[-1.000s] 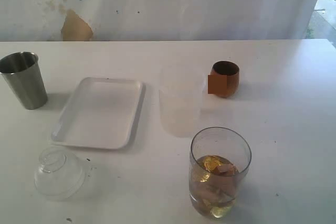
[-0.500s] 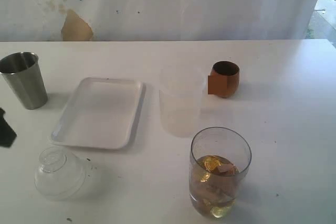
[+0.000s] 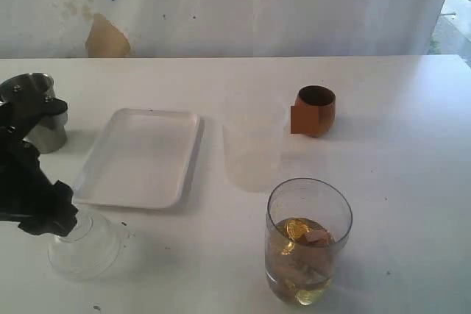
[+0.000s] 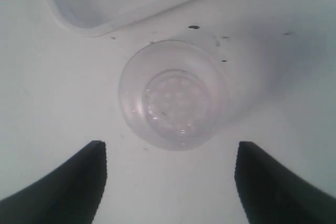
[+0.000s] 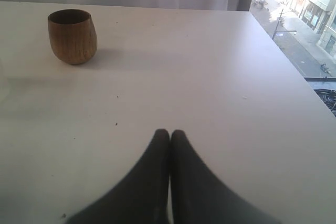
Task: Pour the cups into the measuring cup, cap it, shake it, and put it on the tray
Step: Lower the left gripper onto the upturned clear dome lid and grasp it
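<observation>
The measuring cup (image 3: 309, 242) stands upright, long axis vertical, mouth upward.

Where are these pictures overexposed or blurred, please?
Exterior view: a smeared brown block on the rounded reddish-brown wooden cup; left wrist view: the clear domed plastic top looks hazy; right wrist view: street daylight blows out one corner, the shut black gripper blurs.

You will find the steel tumbler (image 3: 45, 136) upright at far left, partly hidden. The wooden cup (image 3: 315, 110) stands upright, far right of centre. The drinking glass (image 3: 309, 240), near right, apparently holds golden pieces. The tray (image 3: 140, 156) lies flat, left of centre.
</observation>
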`<state>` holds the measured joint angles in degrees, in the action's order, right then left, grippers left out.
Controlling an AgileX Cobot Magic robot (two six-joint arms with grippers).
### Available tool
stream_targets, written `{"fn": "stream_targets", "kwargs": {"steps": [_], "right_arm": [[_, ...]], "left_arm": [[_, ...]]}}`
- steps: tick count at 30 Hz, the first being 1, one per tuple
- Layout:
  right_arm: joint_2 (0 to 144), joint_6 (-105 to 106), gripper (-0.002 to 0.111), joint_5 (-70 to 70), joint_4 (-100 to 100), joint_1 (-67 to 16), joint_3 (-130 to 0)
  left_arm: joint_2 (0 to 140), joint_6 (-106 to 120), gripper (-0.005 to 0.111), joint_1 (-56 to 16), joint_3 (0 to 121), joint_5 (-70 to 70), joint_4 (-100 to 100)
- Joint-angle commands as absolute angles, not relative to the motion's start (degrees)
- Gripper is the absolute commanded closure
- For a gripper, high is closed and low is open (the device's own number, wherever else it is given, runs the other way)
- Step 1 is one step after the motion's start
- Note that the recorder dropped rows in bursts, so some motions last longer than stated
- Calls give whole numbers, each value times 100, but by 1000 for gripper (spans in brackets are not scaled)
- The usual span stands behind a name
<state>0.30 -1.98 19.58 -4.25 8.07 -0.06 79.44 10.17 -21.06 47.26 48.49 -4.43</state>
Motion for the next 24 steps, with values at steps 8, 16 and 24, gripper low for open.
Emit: {"fn": "stream_targets", "kwargs": {"steps": [8,16,24], "right_arm": [[0,-228,108,1937,-449,805,0],[0,-228,108,1937,-449,805,0],[0,-228,108,1937,-449,805,0]], "left_arm": [[8465,1100,40,-2141,4813,4396,-792],[8740,1393,45,-2413,4801,4073,-704],[9009,1120,47,-2473,4801,4216,-125]]}}
